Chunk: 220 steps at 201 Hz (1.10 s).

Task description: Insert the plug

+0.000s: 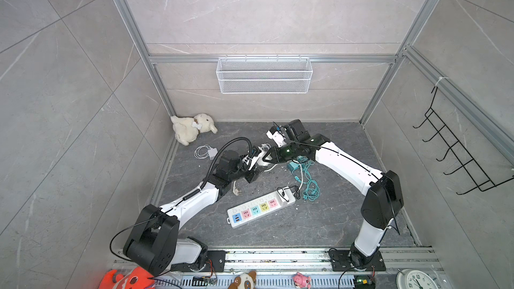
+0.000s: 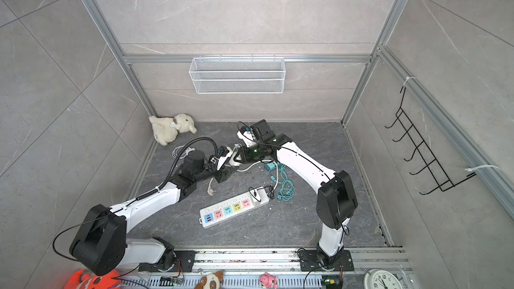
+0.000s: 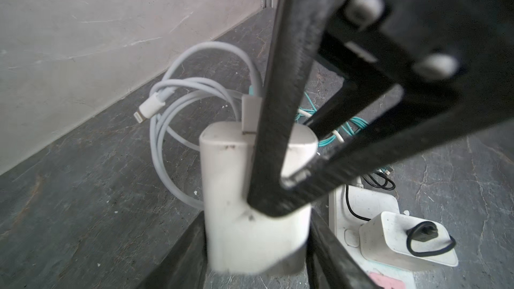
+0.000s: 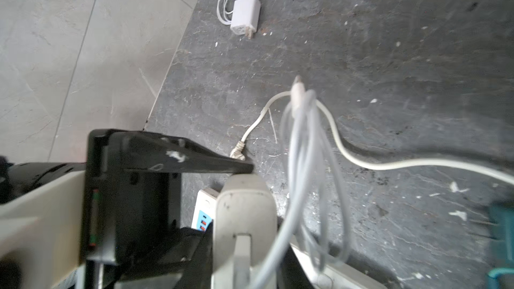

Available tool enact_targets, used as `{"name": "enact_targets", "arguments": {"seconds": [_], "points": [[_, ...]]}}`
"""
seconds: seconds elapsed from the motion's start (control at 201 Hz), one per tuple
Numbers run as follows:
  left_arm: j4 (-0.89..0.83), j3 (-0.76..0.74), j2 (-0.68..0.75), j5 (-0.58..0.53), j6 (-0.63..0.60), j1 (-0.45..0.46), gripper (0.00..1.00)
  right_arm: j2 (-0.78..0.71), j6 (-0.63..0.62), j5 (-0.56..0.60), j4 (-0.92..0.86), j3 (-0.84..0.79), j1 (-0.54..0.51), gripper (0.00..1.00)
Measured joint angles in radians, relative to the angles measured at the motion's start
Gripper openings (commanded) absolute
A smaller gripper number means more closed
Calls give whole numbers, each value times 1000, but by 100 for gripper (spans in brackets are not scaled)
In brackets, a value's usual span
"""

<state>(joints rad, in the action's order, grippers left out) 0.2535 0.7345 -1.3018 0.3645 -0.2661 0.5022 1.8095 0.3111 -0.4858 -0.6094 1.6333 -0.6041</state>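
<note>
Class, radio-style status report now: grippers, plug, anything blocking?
Right gripper shut on white charger, held mid-air; left gripper's fingers flank it, grip unclear. Not yet inserted. Coloured sockets on power strip free; second charger occupies one end.

Grey marble-look walls (image 1: 264, 9) enclose a dark stone table (image 1: 333, 218). A white mesh basket (image 1: 264, 75) hangs on the back wall, a black hook rack (image 1: 459, 143) at right.

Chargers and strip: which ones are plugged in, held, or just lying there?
Held charger: in the air, right hand shut on it, left hand around its end.
Strip: flat, black-cabled charger plugged in.
Strip's plug: loose on floor.
Teal charger: unplugged, on floor.
Coiled charger: unplugged, on floor.
</note>
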Motion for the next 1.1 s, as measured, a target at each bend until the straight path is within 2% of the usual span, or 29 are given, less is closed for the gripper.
{"name": "enact_targets", "arguments": {"seconds": [0.264,0.358,0.458,0.602,0.797,0.946,1.095], "points": [[-71,-58,146,-98,-21,0,61,0,-20,64,-34,52,19,10],[-101,-75,175,-156,-7,0,64,0,-28,72,-54,54,19,10],[-135,-77,204,-243,26,0,72,-1,-40,82,-78,53,19,10],[-166,-99,284,-333,76,-1,74,-24,-47,143,-124,48,12,10],[-180,-159,392,-374,132,-1,76,-115,-46,235,-167,-14,-37,10],[-192,-184,411,-389,153,-1,77,-151,-46,287,-181,-59,-94,10],[-212,-210,431,-393,170,-1,83,-156,-47,313,-182,-95,-153,10]]}}
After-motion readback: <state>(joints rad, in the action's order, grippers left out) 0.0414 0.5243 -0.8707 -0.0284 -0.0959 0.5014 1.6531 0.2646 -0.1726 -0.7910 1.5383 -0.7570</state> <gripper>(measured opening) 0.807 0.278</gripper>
